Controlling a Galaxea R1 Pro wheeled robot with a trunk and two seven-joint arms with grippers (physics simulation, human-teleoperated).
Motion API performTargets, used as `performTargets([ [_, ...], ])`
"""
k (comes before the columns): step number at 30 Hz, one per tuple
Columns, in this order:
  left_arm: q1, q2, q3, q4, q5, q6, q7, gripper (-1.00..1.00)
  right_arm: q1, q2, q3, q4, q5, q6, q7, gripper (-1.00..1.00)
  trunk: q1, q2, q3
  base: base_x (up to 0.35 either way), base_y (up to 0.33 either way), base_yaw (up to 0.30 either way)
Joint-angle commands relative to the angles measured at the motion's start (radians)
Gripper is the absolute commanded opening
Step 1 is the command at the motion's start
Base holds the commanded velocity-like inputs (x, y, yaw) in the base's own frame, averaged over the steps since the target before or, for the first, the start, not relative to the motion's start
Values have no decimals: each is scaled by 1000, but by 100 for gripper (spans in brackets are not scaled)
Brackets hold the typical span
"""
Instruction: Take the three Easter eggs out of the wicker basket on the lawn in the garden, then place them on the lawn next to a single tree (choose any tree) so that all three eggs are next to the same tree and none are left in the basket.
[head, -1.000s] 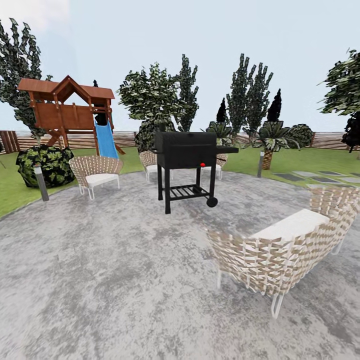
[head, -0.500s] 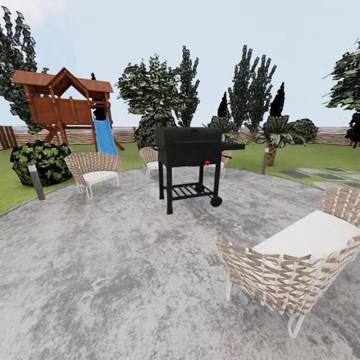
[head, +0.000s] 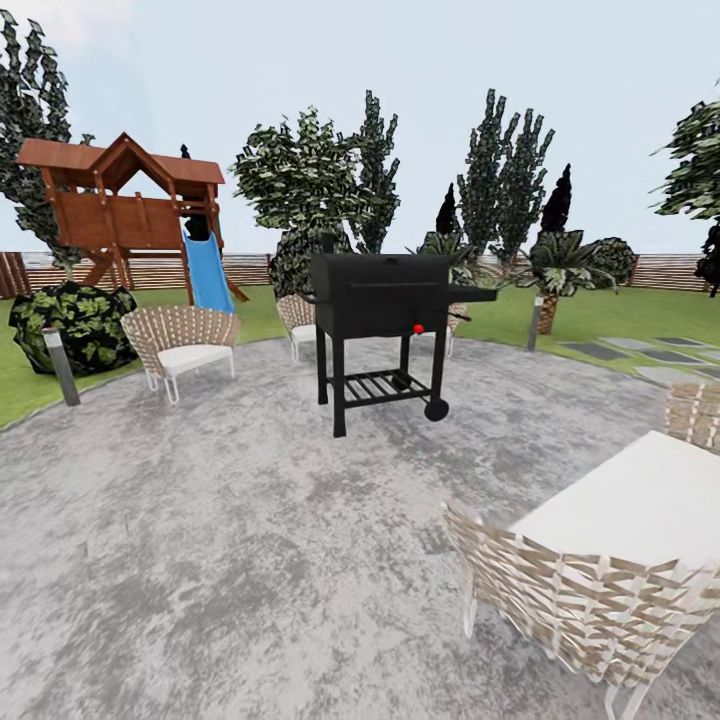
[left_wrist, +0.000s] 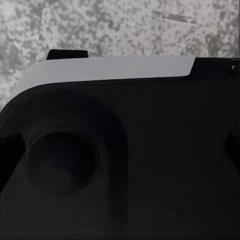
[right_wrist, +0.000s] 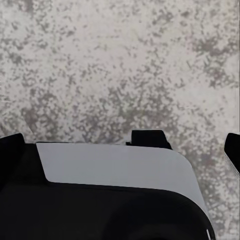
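Grill (head: 385, 325), chairs (head: 182, 335) on patio (head: 230, 520)

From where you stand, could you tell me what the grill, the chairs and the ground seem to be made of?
The grill looks like matte black painted metal, with a slatted lower shelf. The chairs seem woven tan wicker on thin white legs, with white cushions. The ground looks like mottled grey stone or concrete, though the render leaves that open.

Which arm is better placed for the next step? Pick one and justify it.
Neither yet. Both wrist views look down at mottled grey paving, and the head view faces a black barbecue grill with the bright green lawn beyond. The next step is likely driving, not reaching.
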Motion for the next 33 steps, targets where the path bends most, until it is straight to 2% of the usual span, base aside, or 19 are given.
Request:
performTargets([
  [1, 0, 0, 0, -1, 4, -1, -3, 100, -1, 0, -1, 1, 0, -3, 0, 100, 1, 0, -1, 330, 79, 0],
  [12, 1, 0, 0, -1, 4, -1, -4, 100, -1, 0, -2, 1, 0, -3, 0, 100, 1, 0, -1, 327, 135, 0],
  [33, 0, 0, 0, -1, 4, -1, -6, 100, -1, -1, -2, 1, 0, -4, 0, 100, 1, 0, -1, 290, 225, 0],
])
